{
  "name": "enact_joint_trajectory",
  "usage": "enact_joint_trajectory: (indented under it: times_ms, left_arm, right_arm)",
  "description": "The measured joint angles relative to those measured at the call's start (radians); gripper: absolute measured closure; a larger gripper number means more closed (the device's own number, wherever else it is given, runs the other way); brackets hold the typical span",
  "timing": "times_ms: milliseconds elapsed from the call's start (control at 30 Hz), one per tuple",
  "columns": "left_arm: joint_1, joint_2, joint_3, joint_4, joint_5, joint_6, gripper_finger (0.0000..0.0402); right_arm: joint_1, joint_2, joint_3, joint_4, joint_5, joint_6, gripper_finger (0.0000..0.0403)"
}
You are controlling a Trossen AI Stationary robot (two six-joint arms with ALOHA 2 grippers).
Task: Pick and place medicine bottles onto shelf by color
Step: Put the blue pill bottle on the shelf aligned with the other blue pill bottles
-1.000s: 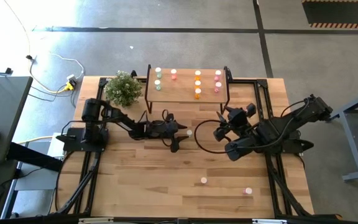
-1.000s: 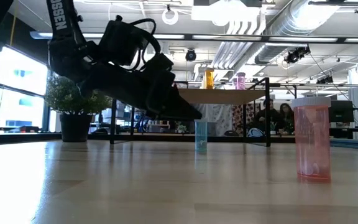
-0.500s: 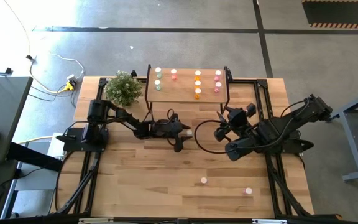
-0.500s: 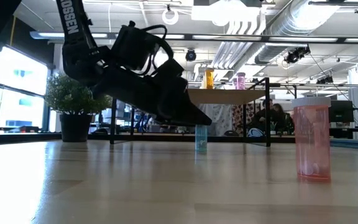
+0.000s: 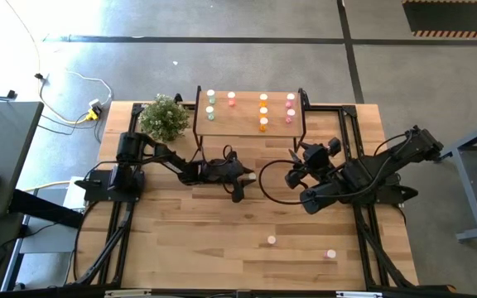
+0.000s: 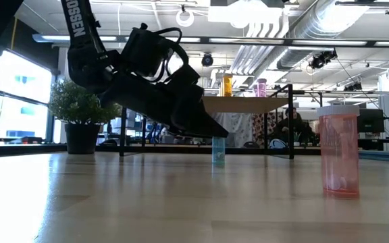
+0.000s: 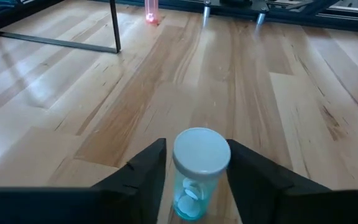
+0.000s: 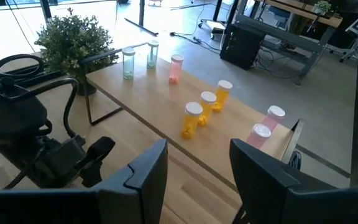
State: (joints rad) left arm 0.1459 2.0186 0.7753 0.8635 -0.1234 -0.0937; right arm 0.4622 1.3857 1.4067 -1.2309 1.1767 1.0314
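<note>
black arms, looping cables, white lettering.

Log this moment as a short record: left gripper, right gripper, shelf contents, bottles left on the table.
left gripper: at mid-table in front of the shelf, fingers either side of a pale green bottle standing on the table
right gripper: open, empty, waiting at mid-table right of the left gripper, facing the shelf
shelf: two green, one pink, three orange and two magenta bottles on top
loose bottles: two pink ones on the table's near part, one and another
</note>
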Motion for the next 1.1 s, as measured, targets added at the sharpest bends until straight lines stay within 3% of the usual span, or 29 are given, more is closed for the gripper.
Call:
enact_joint_trajectory:
  times_ms: [233, 633, 900, 1100]
  left_arm:
    - [0.000, 0.000, 0.000, 0.000, 0.011, 0.000, 0.0291]
    - [0.000, -0.012, -0.002, 0.004, 0.081, -0.034, 0.0287]
    - [0.004, -0.138, -0.039, -0.055, 0.096, -0.045, 0.0287]
    - [0.015, -0.308, -0.142, -0.061, 0.081, -0.052, 0.0287]
  right_arm:
    - [0.000, 0.000, 0.000, -0.002, 0.000, 0.000, 0.0238]
    - [0.000, 0.000, 0.000, -0.008, -0.008, 0.000, 0.0238]
    - [0.000, 0.001, -0.001, -0.008, -0.029, 0.008, 0.0238]
    - [0.000, 0.001, -0.001, -0.008, -0.029, 0.008, 0.0238]
